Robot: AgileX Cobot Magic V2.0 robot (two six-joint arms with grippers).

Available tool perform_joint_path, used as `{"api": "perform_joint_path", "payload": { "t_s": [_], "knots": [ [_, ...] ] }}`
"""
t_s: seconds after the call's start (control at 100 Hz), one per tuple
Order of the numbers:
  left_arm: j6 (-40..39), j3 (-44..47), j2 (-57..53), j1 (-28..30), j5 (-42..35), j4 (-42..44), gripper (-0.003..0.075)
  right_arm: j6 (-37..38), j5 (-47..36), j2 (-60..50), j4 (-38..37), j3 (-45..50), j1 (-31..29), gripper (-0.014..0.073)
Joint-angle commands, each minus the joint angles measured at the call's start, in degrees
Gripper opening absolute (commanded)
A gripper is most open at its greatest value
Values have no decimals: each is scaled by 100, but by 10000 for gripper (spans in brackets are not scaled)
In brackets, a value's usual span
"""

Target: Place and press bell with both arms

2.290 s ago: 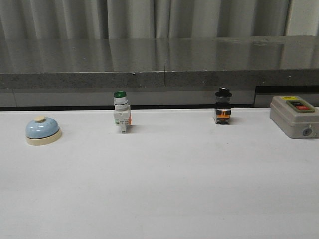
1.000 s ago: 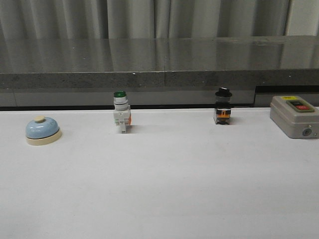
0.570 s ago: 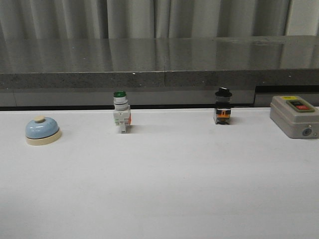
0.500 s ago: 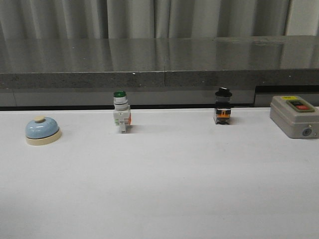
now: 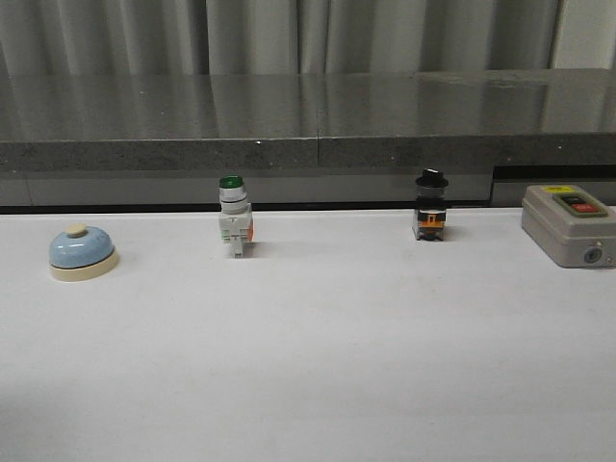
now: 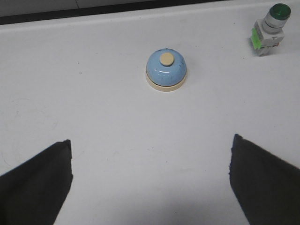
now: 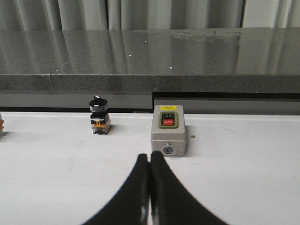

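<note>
Presently the bell (image 6: 166, 70) is being framed squarely ahead of the wide-spread left gripper (image 6: 150, 180), probably the nearer; the right gripper (image 7: 149, 187) is being kept pinched together, empty.

White table (image 5: 318, 366); dark speckled stone ledge (image 5: 308, 120) behind; grey curtain (image 5: 279, 37) beyond.
</note>
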Motion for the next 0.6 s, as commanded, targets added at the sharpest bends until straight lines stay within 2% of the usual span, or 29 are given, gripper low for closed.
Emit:
{"api": "perform_joint_path", "payload": {
  "t_s": [0.0,0.22,0.59],
  "knots": [
    [-35,-322,85,-1,-343,-99,690,-45,-463,-115,-14,-111,-43,-64],
    [-35,-1041,882,-66,-284,-305,690,-45,-463,-115,-14,-111,-43,-64],
    [-35,-2474,2872,-406,-217,-293,690,-45,-463,-115,-14,-111,-43,-64]
  ]
}}
